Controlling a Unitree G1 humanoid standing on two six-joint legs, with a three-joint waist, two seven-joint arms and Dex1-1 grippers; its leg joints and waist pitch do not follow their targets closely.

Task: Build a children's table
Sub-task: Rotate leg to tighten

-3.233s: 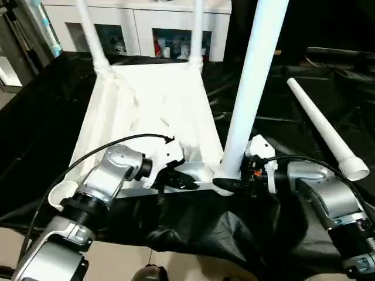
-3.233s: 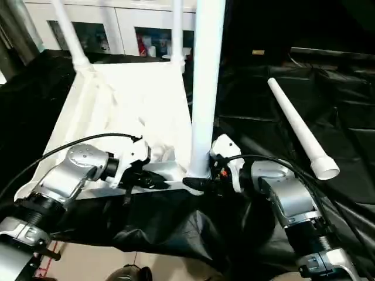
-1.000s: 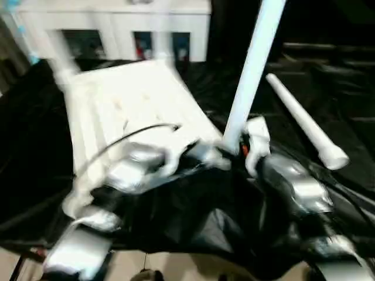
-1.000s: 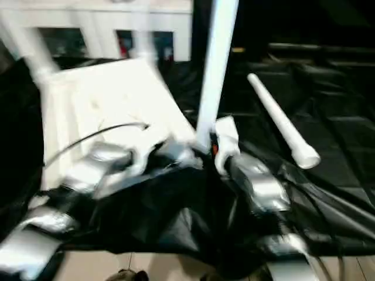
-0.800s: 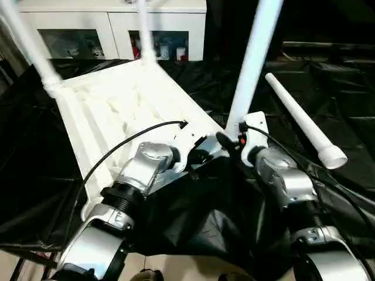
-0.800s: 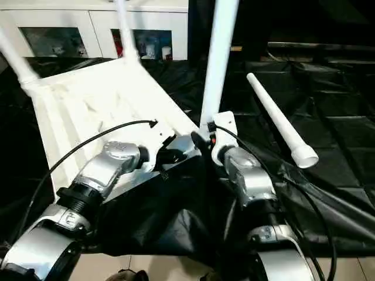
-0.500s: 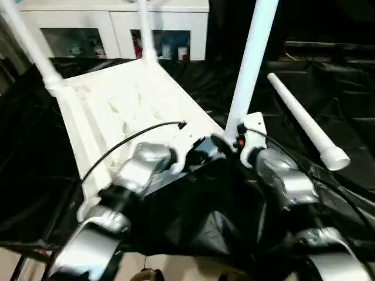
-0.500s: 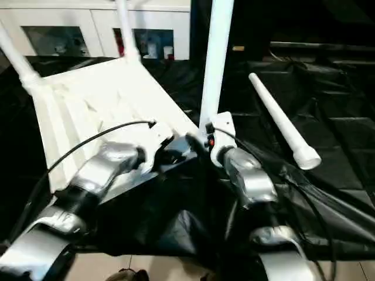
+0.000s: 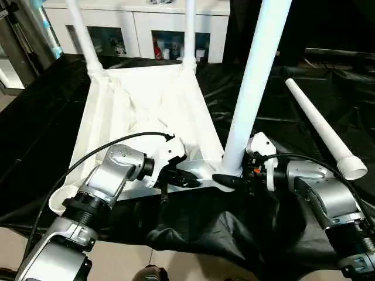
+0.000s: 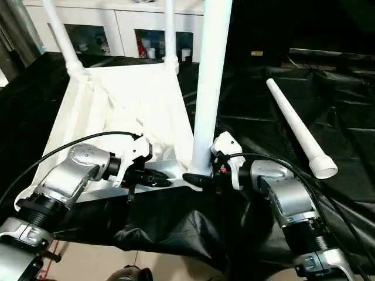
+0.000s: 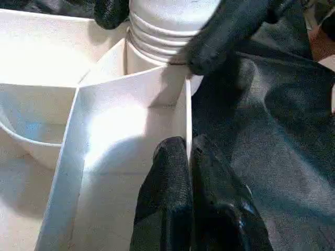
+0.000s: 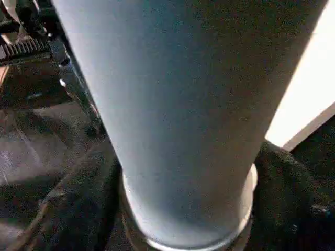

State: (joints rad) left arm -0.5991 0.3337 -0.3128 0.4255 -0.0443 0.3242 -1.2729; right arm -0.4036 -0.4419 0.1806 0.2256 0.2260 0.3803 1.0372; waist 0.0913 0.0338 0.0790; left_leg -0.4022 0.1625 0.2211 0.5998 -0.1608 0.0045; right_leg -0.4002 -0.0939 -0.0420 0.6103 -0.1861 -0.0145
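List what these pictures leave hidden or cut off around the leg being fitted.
- Upright leg: top cut by the head views' upper edge.
- Near-left corner socket: partly behind the left forearm.
- Seating depth of the leg's threaded end: hidden by the right gripper's fingers.

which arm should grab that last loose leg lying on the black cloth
Probably the right. The loose leg lies on the right gripper's side. The left gripper is shut on the tabletop's rim.

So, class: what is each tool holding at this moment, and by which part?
The left tool is pinched shut on the table top, at its near edge wall. The right tool grips the upright leg at its base, by the corner socket.
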